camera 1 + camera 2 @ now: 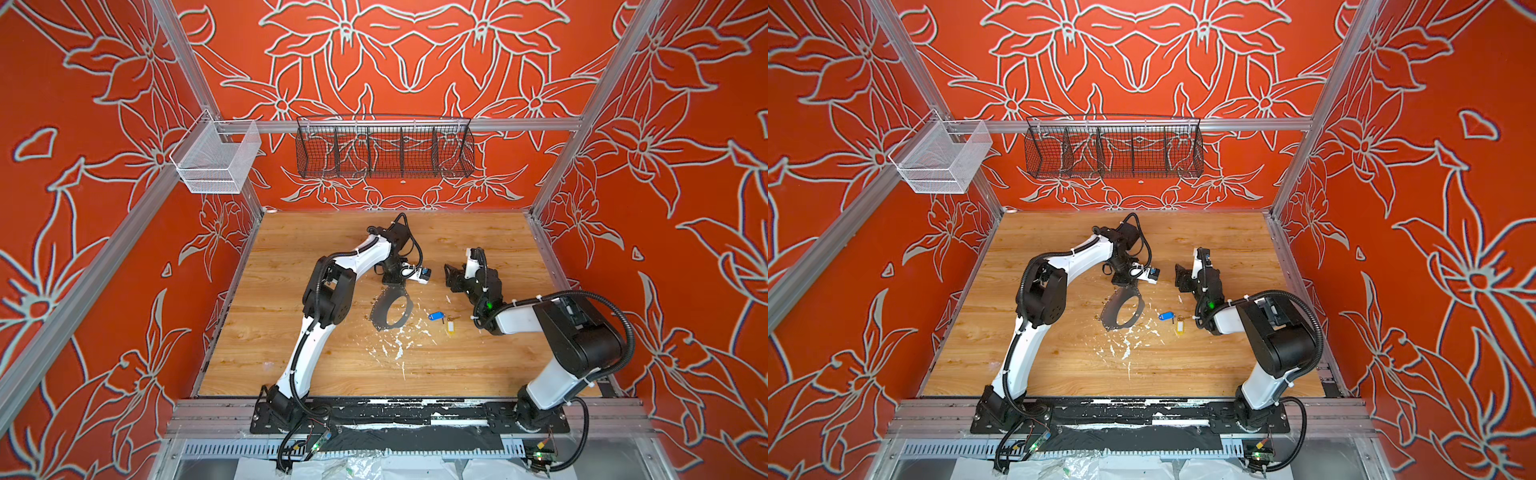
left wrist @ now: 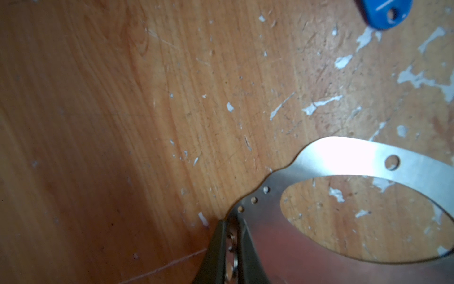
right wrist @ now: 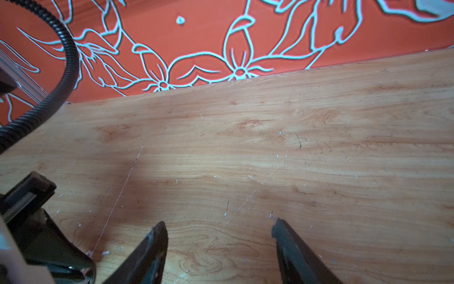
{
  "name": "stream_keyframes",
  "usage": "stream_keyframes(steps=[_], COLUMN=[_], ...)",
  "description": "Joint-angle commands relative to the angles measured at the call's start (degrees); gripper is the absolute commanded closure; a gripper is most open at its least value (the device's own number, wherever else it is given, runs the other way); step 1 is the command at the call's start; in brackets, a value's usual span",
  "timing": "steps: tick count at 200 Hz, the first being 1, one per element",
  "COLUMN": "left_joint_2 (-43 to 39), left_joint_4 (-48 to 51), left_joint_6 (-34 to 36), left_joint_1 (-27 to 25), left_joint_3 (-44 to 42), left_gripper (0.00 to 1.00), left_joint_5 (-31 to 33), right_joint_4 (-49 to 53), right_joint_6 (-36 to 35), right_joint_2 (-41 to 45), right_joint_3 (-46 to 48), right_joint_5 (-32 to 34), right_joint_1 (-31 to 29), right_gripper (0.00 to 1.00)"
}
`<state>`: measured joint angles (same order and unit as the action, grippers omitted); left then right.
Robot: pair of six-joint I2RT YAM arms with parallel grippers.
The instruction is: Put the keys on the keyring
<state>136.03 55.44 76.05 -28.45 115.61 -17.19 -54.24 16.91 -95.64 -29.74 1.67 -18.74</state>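
The left gripper (image 2: 233,246) pinches the keyring (image 1: 392,309) rim, tilting it up – right gripper (image 3: 219,236) gapes empty; blue key (image 1: 436,316) lies crosswise, yellow key (image 1: 450,326) lengthwise – scuffed wooden table (image 1: 478,353)

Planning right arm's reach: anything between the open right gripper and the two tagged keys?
Only bare scratched wooden tabletop between right gripper and blue-tagged key, yellow-tagged key, in both top views.
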Motion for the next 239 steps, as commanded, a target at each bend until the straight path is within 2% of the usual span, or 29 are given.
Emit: stream_keyframes(steps=[1,52,68,99,130,160,200,215,239], left_joint_2=[-0.81,-1.67,-3.38,-10.59,-20.44,-30.63,-41.69,-43.90,-47.68], left_joint_4=[2.45,2.49,1.21,-3.19,-8.25,-15.52,-34.80,-38.89,-42.51], left_joint_6=[0.94,0.03,-1.26,-5.86,-10.86,-19.18,-35.76,-40.19,-46.05], left_joint_1=[0.32,0.37,0.50,1.53,2.25,2.25,2.26,2.21,2.17], left_joint_3=[1.08,2.25,1.30,-3.76,-12.63,-24.12,-42.34,-45.41,-48.81], left_gripper=[0.89,1.00,1.00,1.00,1.00,1.00,1.00,1.00,1.00], left_joint_5=[-1.15,-2.18,-3.56,-8.46,-13.17,-19.17,-29.87,-33.61,-34.28], right_joint_4=[-1.02,-1.25,-1.38,-1.34,-1.11,0.61,-2.35,-1.65,-1.08], right_joint_6=[-0.33,-0.29,-0.21,0.24,0.81,1.37,0.50,0.10,-0.49], right_joint_2=[1.05,1.11,1.15,1.12,0.81,0.49,0.79,2.45,9.37], right_joint_3=[0.04,0.19,0.31,0.35,0.13,-0.97,0.52,1.58,5.32], right_joint_5=[0.44,0.68,0.79,1.22,0.38,-0.44,-2.64,-5.49,-7.56], right_joint_1=[-0.15,-0.15,-0.16,-0.07,0.52,1.15,1.07,0.52,-1.30], right_gripper=[0.29,0.29,0.29,0.29,0.29,0.29,0.29,0.30,0.33])
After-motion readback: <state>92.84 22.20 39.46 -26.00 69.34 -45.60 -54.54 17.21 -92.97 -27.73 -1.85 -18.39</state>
